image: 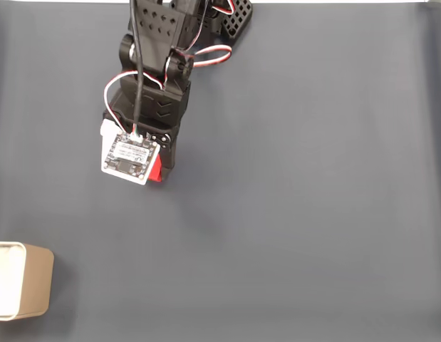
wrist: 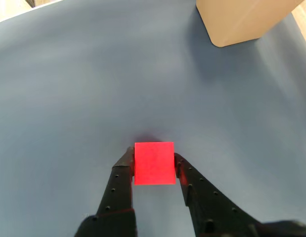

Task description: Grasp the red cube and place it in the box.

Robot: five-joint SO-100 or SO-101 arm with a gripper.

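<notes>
Wrist view gives me the tool (wrist: 153, 165) closed onto the red cube (wrist: 153, 163), one black finger (wrist: 124, 170) pressed against each side, low over the grey tabletop (wrist: 83, 98). From the cube, the box (wrist: 241, 19) sits well apart, toward the upper right of this view.

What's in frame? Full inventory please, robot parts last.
cube: 1, red, between the gripper fingers in the wrist view; a red edge peeks out under the arm in the fixed view
box: 1, beige with white inside, lower left edge of the fixed view, top right of the wrist view, apart from the cube
mat: 1, dark grey-blue, under everything
arm: 1, black, with red-and-white wires, top centre of the fixed view
gripper: 1, black, shut on the cube
</notes>
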